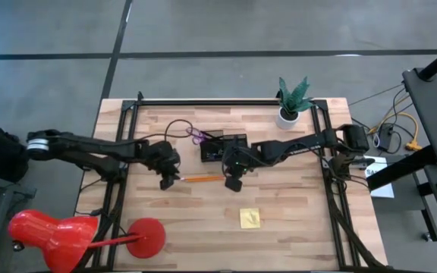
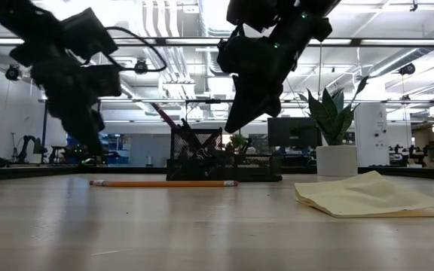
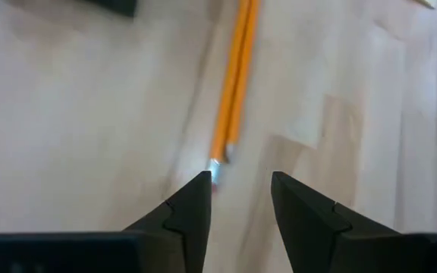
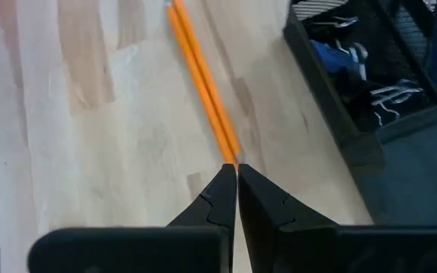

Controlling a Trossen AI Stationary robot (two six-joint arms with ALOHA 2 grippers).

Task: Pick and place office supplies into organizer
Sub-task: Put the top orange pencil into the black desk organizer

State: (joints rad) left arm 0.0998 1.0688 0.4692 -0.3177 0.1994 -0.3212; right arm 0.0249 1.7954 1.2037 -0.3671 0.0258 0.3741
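Office supplies are split between the wooden surface point(image 1: 294, 227) and the organizer point(image 1: 224, 145), so I take them from my left side across to my right. Farthest left, a red desk lamp point(image 1: 51, 235) sits at the near corner of the surface, its round base point(image 1: 149, 234) on the wood. My left gripper point(image 1: 167, 182) hovers just above the eraser end of one of the two orange pencils point(image 1: 203, 179), its fingers point(image 3: 190, 205) spread apart and gripping nothing; in the left wrist view that pencil's metal-banded end lies just ahead of the gap between them. The two pencils lie side by side flat on the wood, running from my left gripper toward my right one, just in front of the organizer. The purple-handled scissors point(image 1: 196, 136) stand in the left end of the black mesh organizer, handles sticking out. Blue and dark pieces point(image 4: 338, 57) lie inside one compartment, too small to name. My right gripper point(image 1: 233, 183) hangs over the other end of the pencils, clenched tight with nothing between its fingers; whether its tip touches the pencils I cannot tell. The yellow sticky-note pad point(image 1: 249, 218) lies alone nearer the front edge, well apart from the rest. A white pot with a green plant point(image 1: 290, 102) stands at the far right.
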